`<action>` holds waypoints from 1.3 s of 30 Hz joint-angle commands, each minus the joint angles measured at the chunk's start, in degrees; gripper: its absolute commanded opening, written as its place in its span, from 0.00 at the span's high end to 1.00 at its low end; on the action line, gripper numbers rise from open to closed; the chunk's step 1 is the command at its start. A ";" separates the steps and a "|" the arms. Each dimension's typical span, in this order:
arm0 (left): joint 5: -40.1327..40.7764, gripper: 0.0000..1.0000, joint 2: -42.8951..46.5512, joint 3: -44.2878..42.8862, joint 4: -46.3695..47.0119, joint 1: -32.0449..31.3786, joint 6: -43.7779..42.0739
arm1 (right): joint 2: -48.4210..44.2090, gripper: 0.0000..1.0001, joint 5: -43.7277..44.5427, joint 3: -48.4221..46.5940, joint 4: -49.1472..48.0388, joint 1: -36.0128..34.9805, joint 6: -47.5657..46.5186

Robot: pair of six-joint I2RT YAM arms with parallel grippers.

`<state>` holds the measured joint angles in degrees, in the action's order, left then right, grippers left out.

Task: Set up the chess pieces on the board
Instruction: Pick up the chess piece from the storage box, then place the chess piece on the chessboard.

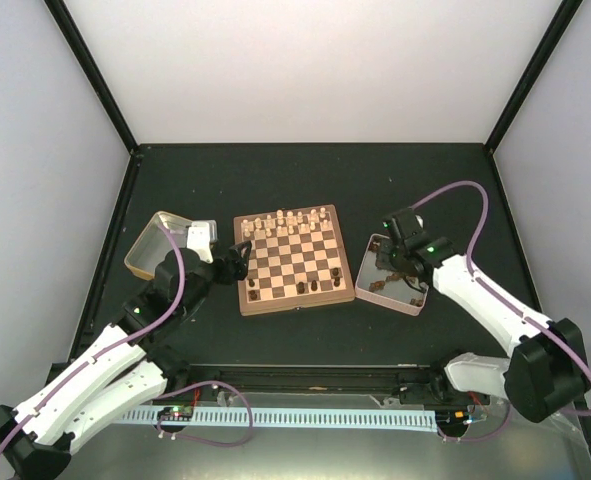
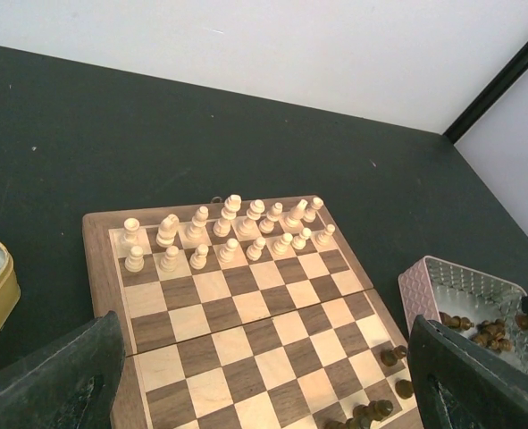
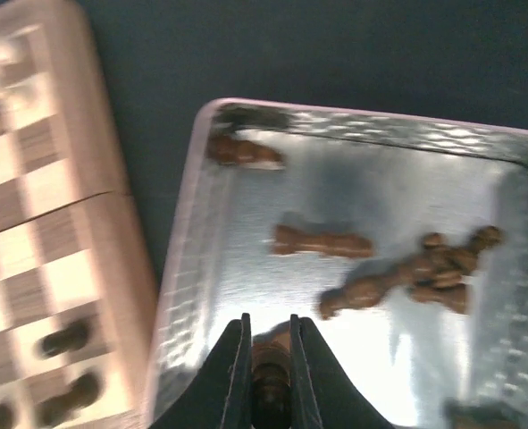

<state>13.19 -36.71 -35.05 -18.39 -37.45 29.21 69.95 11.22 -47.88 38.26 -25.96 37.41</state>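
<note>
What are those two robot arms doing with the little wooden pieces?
They are setting up chess. The pale cream wooden chessmen stand in two rows along the far side of the square wooden chessboard. A few dark brown chessmen are on its near side, and more lie in the pink-rimmed metal tray beside it. The right gripper is shut on one dark piece in that tray. The left gripper hangs open by the board's left edge.

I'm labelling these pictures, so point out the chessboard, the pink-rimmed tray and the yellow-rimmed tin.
chessboard (image 2: 246,344): left wrist view, bare middle square.
pink-rimmed tray (image 3: 353,113): right wrist view, far rim.
yellow-rimmed tin (image 1: 142,242): top view, left wall.
</note>
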 commanded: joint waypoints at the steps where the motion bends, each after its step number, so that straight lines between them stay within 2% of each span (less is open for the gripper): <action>1: 0.42 0.12 0.50 -0.81 0.52 0.50 0.76 | 2.73 0.99 -2.98 -5.00 0.55 -6.69 0.12; 8: 1.21 0.12 0.86 -0.90 -0.96 0.67 1.44 | 17.93 0.98 -0.97 -17.24 0.69 -18.32 -1.21; 15: 1.39 0.12 1.77 -0.91 -2.09 1.00 0.94 | 28.90 0.97 0.65 -23.92 3.01 -22.21 -2.54; 28: 0.96 0.12 1.68 -0.77 -1.96 1.26 0.59 | 35.39 0.93 1.14 -25.33 3.00 -23.48 -3.31; 35: 0.70 0.12 1.86 -0.55 -2.06 1.35 0.67 | 34.66 0.78 2.20 -25.82 3.63 -23.44 -3.32; 39: 0.61 0.12 1.87 -0.68 -1.99 1.40 0.60 | 30.94 0.74 2.71 -25.26 2.45 -23.51 -3.15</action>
<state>13.72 -35.57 -35.05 -20.05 -36.42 30.15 105.12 11.88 -72.20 41.36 -49.17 34.39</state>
